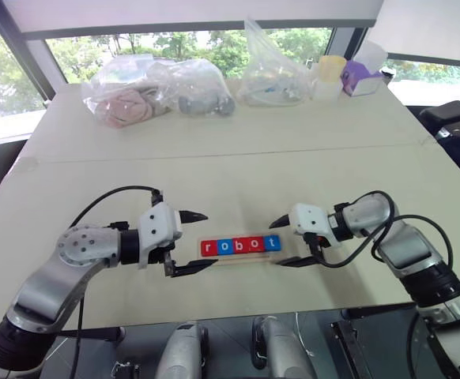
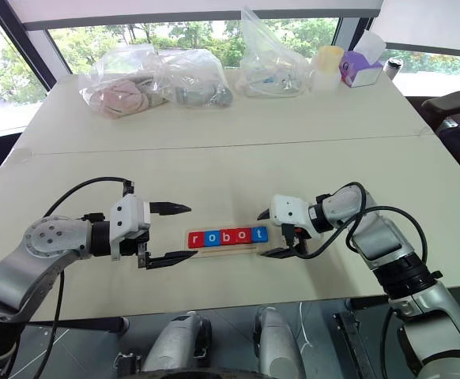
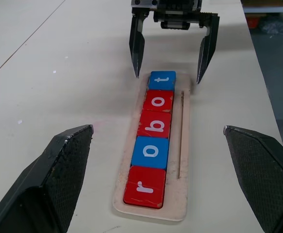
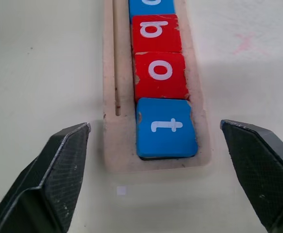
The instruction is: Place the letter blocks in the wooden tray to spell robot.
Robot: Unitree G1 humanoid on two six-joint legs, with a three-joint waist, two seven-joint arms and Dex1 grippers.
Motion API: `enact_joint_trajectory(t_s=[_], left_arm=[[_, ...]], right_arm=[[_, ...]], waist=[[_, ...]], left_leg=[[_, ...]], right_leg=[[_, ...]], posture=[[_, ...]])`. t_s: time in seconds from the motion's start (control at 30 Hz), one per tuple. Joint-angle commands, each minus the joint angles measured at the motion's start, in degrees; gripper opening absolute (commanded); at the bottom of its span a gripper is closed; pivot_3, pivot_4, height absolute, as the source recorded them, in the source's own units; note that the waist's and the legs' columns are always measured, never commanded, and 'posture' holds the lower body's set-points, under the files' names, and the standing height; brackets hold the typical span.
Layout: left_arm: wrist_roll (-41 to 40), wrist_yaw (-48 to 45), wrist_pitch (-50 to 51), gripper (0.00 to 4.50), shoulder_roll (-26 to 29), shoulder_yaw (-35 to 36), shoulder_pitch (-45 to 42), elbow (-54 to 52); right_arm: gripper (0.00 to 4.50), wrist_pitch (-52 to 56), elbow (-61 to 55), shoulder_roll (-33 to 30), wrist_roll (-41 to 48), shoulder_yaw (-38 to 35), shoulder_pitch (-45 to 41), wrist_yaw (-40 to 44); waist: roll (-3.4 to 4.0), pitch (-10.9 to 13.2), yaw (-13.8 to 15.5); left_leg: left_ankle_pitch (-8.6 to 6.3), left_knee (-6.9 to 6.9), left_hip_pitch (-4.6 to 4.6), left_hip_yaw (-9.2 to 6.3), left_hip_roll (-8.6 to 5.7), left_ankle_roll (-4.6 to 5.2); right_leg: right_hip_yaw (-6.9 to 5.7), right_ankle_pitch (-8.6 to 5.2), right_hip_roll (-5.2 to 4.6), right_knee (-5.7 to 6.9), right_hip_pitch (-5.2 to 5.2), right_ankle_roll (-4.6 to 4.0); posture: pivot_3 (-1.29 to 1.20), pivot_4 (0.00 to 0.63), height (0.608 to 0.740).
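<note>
Wooden tray [image 1: 242,254] lies near the table's near edge, long axis running left to right, between the two claws. Five letter blocks [image 1: 239,245] sit in a touching row in it, reading r, o, b, o, t: red, blue, red, red, blue.

Left gripper [image 1: 197,241] at the tray's left end, fingers spread wide, holding nothing, tips just short of the r block [image 3: 145,186].

Right gripper [image 1: 281,242] at the tray's right end, fingers spread wide either side of the t block [image 4: 166,127], not touching it.

Table [image 1: 238,162] bare and open beyond the tray. Plastic bags [image 1: 159,91] and small containers [image 1: 348,77] line the far edge by the window.
</note>
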Motion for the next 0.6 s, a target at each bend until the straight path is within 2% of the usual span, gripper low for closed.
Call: enact_joint_trajectory(t_s=[0.03, 0.23, 0.6], left_arm=[[-0.52, 0.2, -0.29, 4.5, 0.21, 1.33, 0.02, -1.94], [-0.74, 0.19, -0.17, 4.5, 0.26, 1.72, 0.77, -2.25], [-0.51, -0.66, -0.38, 4.5, -0.16, 0.92, -0.94, -1.12]], right_arm=[[4.47, 1.74, -2.24, -0.53, 1.74, -3.09, -1.51, -0.84], [4.47, 6.01, -6.38, -1.53, 4.06, -8.35, 0.85, -4.99], [4.47, 7.34, -9.28, -2.51, 3.78, -7.35, 5.64, -6.16]], waist=[[0.0, 0.0, 0.01], [0.0, 0.0, 0.06], [0.0, 0.0, 0.04]], left_leg=[[0.0, 0.0, 0.0, 0.0, 0.0, 0.0], [0.0, 0.0, -0.02, -0.01, 0.0, 0.0], [0.0, 0.0, -0.02, -0.03, 0.01, 0.0]], right_leg=[[0.0, -0.01, 0.0, 0.0, 0.0, 0.01], [0.0, -0.01, 0.0, -0.01, 0.0, 0.01], [0.0, -0.04, -0.01, -0.02, -0.02, 0.05]], posture=[[0.0, 0.15, 0.74], [0.0, 0.15, 0.74], [0.0, 0.15, 0.74]])
